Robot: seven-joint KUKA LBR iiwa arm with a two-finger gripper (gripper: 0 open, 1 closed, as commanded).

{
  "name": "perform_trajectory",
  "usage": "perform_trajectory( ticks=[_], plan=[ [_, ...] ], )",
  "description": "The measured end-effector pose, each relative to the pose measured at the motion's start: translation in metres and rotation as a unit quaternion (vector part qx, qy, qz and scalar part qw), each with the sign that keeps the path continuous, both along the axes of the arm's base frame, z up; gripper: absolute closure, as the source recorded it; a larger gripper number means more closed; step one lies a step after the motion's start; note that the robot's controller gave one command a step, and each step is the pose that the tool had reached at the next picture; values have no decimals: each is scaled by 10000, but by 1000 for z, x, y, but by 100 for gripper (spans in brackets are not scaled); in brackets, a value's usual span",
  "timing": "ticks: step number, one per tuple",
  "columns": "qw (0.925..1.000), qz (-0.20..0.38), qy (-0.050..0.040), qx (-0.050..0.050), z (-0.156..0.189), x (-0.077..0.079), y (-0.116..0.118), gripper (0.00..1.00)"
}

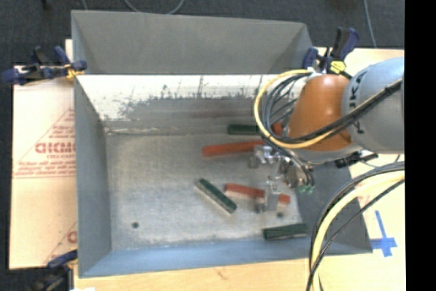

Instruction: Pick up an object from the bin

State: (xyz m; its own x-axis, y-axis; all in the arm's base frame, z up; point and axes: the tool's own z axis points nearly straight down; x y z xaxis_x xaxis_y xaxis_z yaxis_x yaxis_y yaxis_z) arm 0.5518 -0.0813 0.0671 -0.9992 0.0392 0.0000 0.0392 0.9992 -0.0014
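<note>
My gripper (270,203) is low in the bin's right front part, open, with its metal fingers (261,206) standing on either side of the right end of a flat red bar (242,191). The bar lies on the bin floor, pointing left to right. Just left of it a green bar (216,195) lies slantwise, its near end close to the red one. A dark green bar (285,232) lies by the front wall, below and right of the gripper.
A longer red bar (228,148) and a dark green bar (241,128) lie farther back, left of the orange wrist cover. The arm and its cables hang over the bin's right side. A small dark speck (135,225) sits front left.
</note>
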Motion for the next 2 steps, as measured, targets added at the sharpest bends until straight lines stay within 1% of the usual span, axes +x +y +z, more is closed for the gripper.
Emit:
perform_trajectory(
  ticks=[1, 2],
  plan=[
    [10000, 27, -32, -6, 5, 2, 1, 100],
    [9999, -125, -59, -5, 184, -23, -15, 100]
  ],
)
